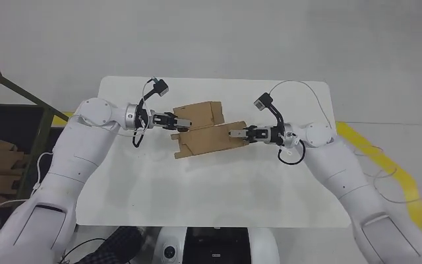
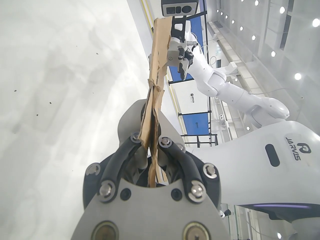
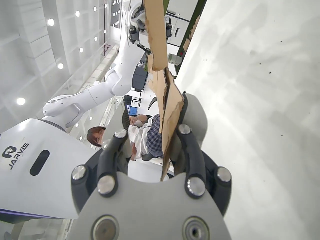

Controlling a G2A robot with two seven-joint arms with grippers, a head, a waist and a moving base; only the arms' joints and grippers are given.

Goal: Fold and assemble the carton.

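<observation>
The carton [image 1: 204, 129] is a flattened brown piece of cardboard over the middle of the white table [image 1: 132, 191], a little toward the far side. In the top view it shows as two panels, one farther and to the left, the other nearer and reaching right. It spans the gap between the two arms. It hangs well above the table.

The left gripper [image 1: 181, 123] comes in from the left and is clenched on the left edge of the carton. In the left wrist view the left gripper [image 2: 150, 132] has both fingers [image 2: 132, 118] pressed against the cardboard, and the carton [image 2: 156, 76] runs edge-on away from it toward the other arm.

The right gripper [image 1: 236, 132] meets the right edge of the carton from the right. In the right wrist view the right gripper [image 3: 157, 111] is released: the carton [image 3: 172, 116] sits between the jaws, lying against one finger [image 3: 193, 116], while the other finger [image 3: 120, 121] stands well apart from it. The cardboard's edges are ragged and creased near both grippers
</observation>
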